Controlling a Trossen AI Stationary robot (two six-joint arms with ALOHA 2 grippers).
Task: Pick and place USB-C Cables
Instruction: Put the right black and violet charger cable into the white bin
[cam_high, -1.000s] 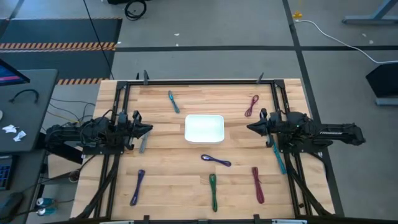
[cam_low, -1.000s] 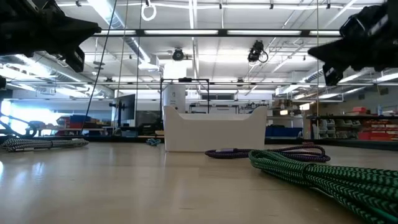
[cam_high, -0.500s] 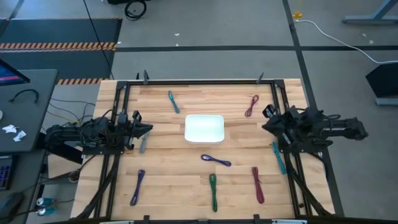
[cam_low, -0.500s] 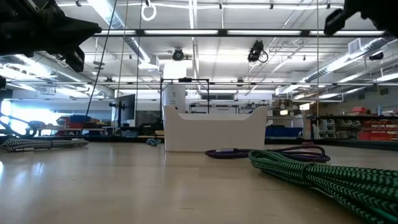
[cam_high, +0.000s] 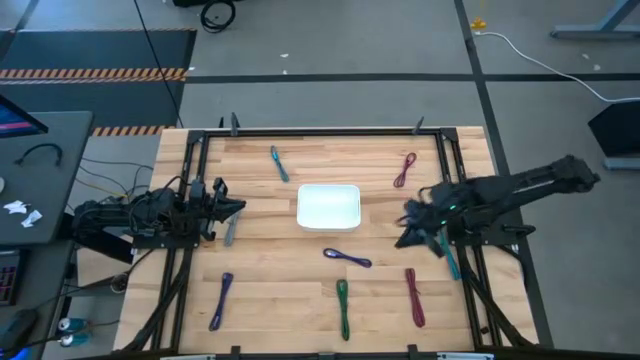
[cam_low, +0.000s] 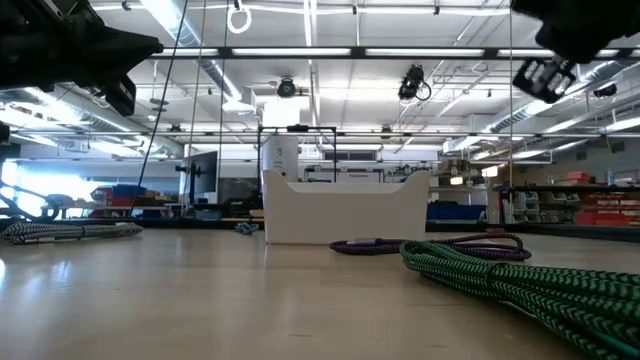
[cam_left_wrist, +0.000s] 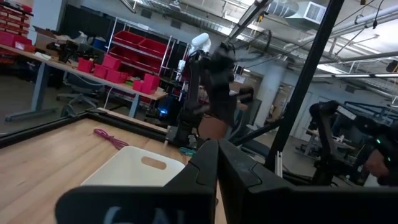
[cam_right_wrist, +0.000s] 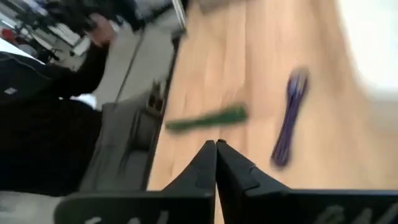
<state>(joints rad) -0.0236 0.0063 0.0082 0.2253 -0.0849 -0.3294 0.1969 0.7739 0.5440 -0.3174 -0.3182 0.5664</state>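
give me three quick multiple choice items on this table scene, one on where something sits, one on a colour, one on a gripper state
1. Where is the white tray?
A. mid-table between the arms
B. at the front right corner
C. on the floor

2. What colour is the cable at the front edge, centre?
A. white
B. green
C. orange

3. How are the right gripper fingers?
A. spread wide
B. clamped on a cable
C. shut and empty

Answers: 1 A, the high view shows it central. 2 B, plainly green. 3 C, the right wrist view shows the tips meeting with nothing between.
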